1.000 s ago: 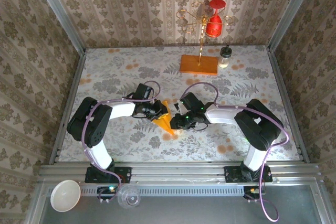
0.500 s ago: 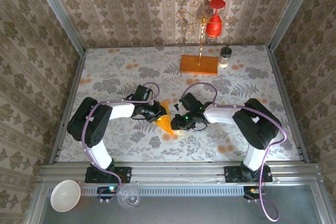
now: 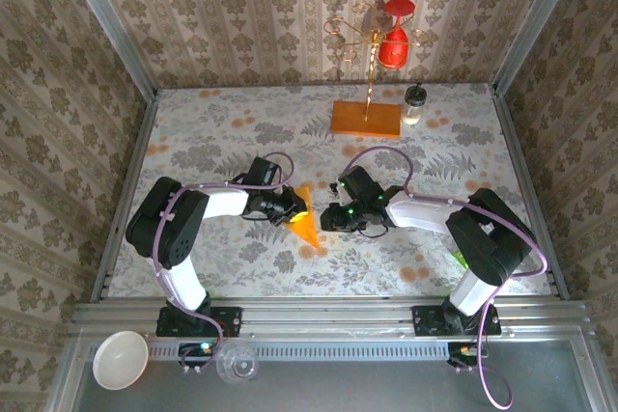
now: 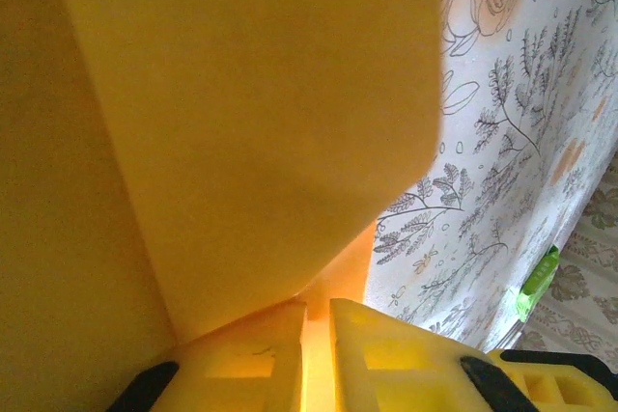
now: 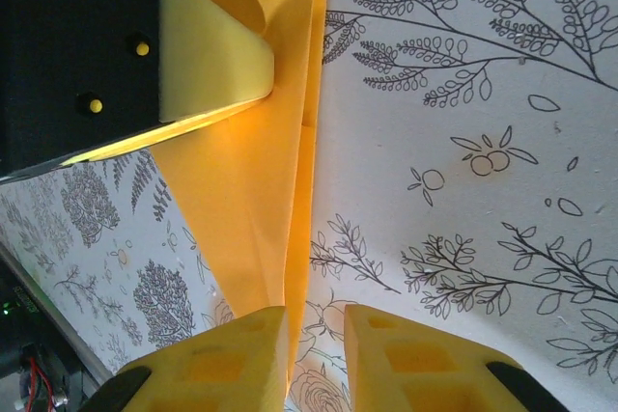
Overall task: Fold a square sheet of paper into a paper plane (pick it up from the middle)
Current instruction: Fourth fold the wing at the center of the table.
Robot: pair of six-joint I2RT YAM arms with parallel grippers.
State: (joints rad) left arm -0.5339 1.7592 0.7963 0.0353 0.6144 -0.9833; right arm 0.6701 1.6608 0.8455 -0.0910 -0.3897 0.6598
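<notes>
The paper plane (image 3: 307, 223), an orange-yellow folded dart, lies at the middle of the floral table with its nose toward the near edge. My left gripper (image 3: 295, 207) is slightly open and presses down on its upper left part; in the left wrist view the paper plane (image 4: 241, 123) lies under and beyond the nearly touching fingers of the left gripper (image 4: 319, 308). My right gripper (image 3: 327, 221) sits just right of the plane. In the right wrist view its fingers (image 5: 381, 354) stand a little apart over bare table, and the plane's creased edge (image 5: 294, 190) runs along the left one. The left gripper's pad (image 5: 212, 55) presses on the paper.
A wooden block (image 3: 366, 119) with a gold wire stand and a hanging red piece (image 3: 393, 45) stands at the back, with a small bottle (image 3: 414, 103) beside it. A white bowl (image 3: 121, 359) and a clear cup (image 3: 237, 362) rest on the front rail.
My right gripper has drawn back a little to the right, away from the plane. The left gripper keeps pressing on the paper and has barely moved.
</notes>
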